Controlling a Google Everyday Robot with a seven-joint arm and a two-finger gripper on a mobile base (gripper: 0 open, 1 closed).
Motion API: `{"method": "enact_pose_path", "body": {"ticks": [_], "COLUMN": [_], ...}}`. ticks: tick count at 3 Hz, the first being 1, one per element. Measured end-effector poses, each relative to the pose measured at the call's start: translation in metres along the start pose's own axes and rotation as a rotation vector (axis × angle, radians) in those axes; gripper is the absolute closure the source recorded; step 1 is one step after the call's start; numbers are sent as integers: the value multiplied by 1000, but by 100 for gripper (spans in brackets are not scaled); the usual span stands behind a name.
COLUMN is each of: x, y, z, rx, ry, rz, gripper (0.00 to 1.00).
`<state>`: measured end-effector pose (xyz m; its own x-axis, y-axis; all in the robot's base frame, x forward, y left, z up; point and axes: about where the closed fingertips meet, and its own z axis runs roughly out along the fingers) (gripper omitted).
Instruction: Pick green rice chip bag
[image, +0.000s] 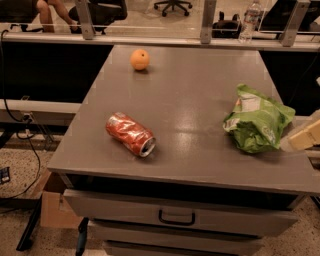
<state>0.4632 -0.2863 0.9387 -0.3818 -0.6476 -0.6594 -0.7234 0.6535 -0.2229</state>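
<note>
Reaching for the green rice chip bag (257, 122) is calling for a low approach from the right, biting into the crumpled foil rather than pushing it. The bag is lying near the right edge of the grey cabinet top (190, 90), well apart from the crushed red can (130, 134). The gripper (306, 138) is sitting just beside the bag and only partly showing; I cannot tell whether it is open, closed or touching the foil.

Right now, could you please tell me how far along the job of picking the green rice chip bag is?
Nothing looks done yet: the green rice chip bag lies unlifted on the grey table, near its right edge. In hand: the gripper is at the picture's right edge, just beside the bag. Left: grasping the bag and lifting it. The crushed red can lies well apart.
</note>
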Motion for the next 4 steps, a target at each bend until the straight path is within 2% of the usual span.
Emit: {"method": "enact_pose_path", "body": {"ticks": [1, 2, 4], "x": [-2, 0, 11], "y": [-6, 1, 26], "z": [11, 25, 53], "rx": [28, 65, 89], "ry": [-46, -25, -2], "rz": [3, 19, 103], "gripper": [0, 0, 0]}}
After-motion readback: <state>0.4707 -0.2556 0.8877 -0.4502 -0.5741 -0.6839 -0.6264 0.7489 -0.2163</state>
